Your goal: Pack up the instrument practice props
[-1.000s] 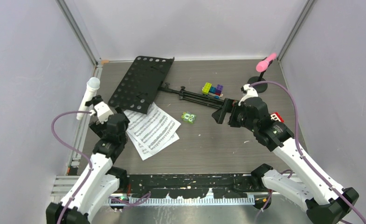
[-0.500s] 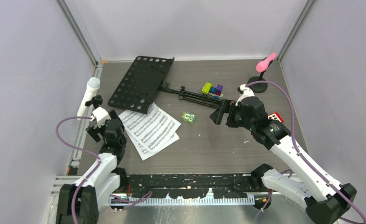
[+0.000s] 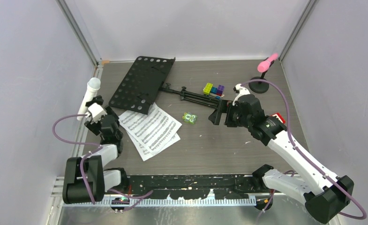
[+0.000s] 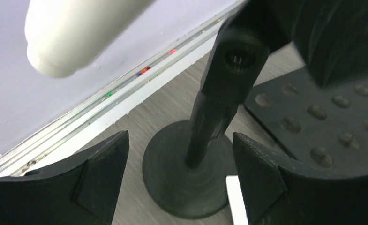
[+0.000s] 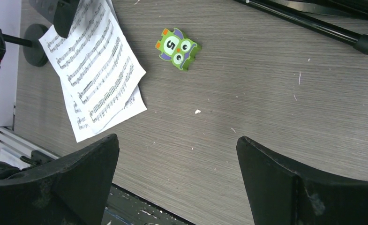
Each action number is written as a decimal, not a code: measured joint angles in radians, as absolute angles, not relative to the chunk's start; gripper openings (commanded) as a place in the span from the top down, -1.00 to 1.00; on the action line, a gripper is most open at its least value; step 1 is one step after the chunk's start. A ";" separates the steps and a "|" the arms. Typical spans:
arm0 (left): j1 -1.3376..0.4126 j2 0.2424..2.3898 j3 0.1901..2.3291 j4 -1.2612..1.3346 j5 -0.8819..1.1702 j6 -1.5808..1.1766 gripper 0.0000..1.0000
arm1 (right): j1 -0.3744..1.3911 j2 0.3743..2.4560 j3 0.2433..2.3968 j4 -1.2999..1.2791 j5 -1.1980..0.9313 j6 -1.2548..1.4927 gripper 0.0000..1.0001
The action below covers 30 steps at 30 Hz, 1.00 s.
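Because the left end effector (image 4: 179, 157) stands open astride the mic mount (image 4: 186, 180) at the left edge of the counter (image 3: 219, 150), an off-centre pinch could tip its white microphone (image 4: 74, 33) over; the right end effector (image 5: 177, 145) hovers open.

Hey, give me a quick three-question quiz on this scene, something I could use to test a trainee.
1. True or false: the pink microphone stands in the far right corner.
2. Fill in: the green owl block shows the number ___.
3. What stands between the jaws of the open left gripper? A) black mic mount B) pink microphone C) green owl block

Key: 1 true; 2 five; 3 A.
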State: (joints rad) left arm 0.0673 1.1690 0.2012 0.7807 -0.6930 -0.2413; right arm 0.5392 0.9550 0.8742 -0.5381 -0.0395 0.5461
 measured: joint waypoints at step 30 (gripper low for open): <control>0.150 1.382 0.360 0.884 -0.559 -0.292 0.17 | 0.539 0.973 0.894 -0.536 -0.058 0.529 -1.00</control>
State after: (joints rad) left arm 0.1497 1.3823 0.3595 0.8845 -0.5594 -0.2920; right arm 0.5392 0.9733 0.8940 -0.5362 -0.0578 0.5289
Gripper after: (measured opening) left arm 0.462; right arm 0.996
